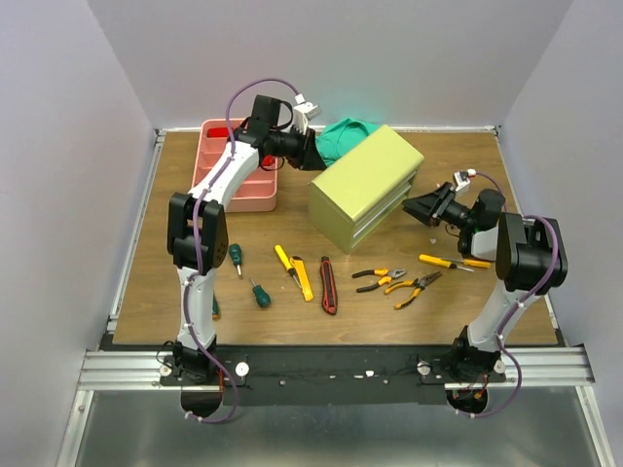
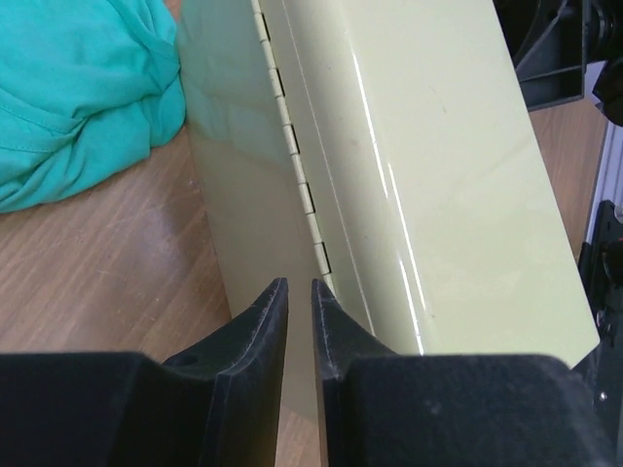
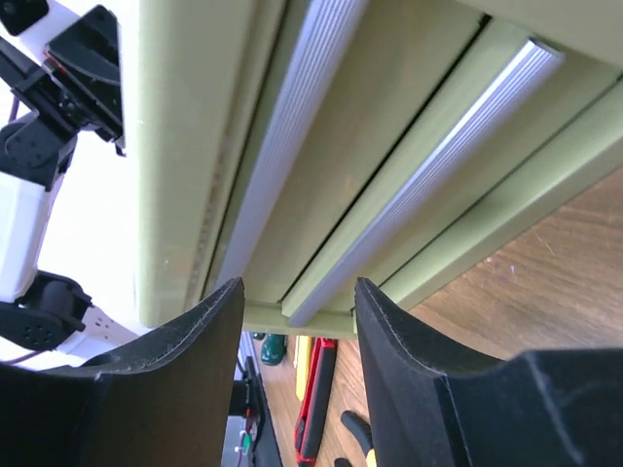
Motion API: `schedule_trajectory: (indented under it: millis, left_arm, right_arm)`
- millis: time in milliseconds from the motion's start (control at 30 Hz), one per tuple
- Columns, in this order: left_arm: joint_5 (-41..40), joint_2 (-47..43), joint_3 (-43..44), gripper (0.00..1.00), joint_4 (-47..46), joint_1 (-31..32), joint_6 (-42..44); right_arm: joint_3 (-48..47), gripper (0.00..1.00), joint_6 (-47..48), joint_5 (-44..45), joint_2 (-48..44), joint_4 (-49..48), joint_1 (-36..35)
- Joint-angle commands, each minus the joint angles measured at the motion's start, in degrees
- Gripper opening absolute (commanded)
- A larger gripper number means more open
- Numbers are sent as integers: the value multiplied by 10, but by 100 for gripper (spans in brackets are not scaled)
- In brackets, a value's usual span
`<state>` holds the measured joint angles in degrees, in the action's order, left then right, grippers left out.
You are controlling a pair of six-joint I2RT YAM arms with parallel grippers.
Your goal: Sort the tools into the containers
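Olive-green metal chest [image 1: 365, 185] stands at an angle on the wooden tabletop [image 1: 156, 292], rear of centre, with its drawer fronts facing the near right.

Left hand [image 2: 300, 292] is positioned at the chest's rear left corner, beside the hinged edge. Its fingers [image 2: 263, 321] are clenched almost together, with only a thin slit between them and nothing held.

Right hand [image 3: 297, 292] is positioned at the drawer face in the released state, fingers [image 3: 195, 331] partly open. The end of a ribbed aluminium drawer pull [image 3: 428, 165] lies between them. Contact between either finger and the pull cannot be determined from the wrist view.

Pink tray [image 1: 248, 204] sits at the rear left, partly covered by the left arm. Green cloth [image 1: 346, 136] lies just behind the chest.

All tools lie on the tabletop in a loose row nearer than the chest, from left to right:
- two green-handled screwdrivers [image 1: 259, 293]
- yellow utility knife [image 1: 304, 277]
- red-black utility knife [image 1: 328, 285]
- two pliers [image 1: 380, 278]
- two yellow-handled screwdrivers [image 1: 453, 262], by the right arm
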<state>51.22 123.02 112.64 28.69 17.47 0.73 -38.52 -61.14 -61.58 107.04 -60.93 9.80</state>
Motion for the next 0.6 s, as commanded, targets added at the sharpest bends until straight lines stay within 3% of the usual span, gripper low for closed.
schedule_trajectory:
  millis: [0,167,267,300,333,433,567]
  left_arm:
    - [-33,-61,-17,25,-62,26,-35]
    - [-65,-60,-2,25,-44,48,-23]
    - [-233,-73,14,25,-14,67,-20]
    - [-274,-88,10,28,-14,79,-25]
    - [-298,-92,8,31,-17,82,-24]
    - [-281,-97,10,32,-21,85,-20]
    - [-264,-71,51,31,-24,87,-28]
  right_arm:
    - [-3,57,-5,16,-10,-40,-3]
    - [-17,55,22,102,-20,27,-2]
    - [-27,48,20,124,-29,60,1]
    - [-38,50,34,131,-60,101,2]
    - [-51,52,115,132,-87,213,3]
    - [-101,58,272,177,-165,379,3]
    - [-133,59,231,156,-117,400,20]
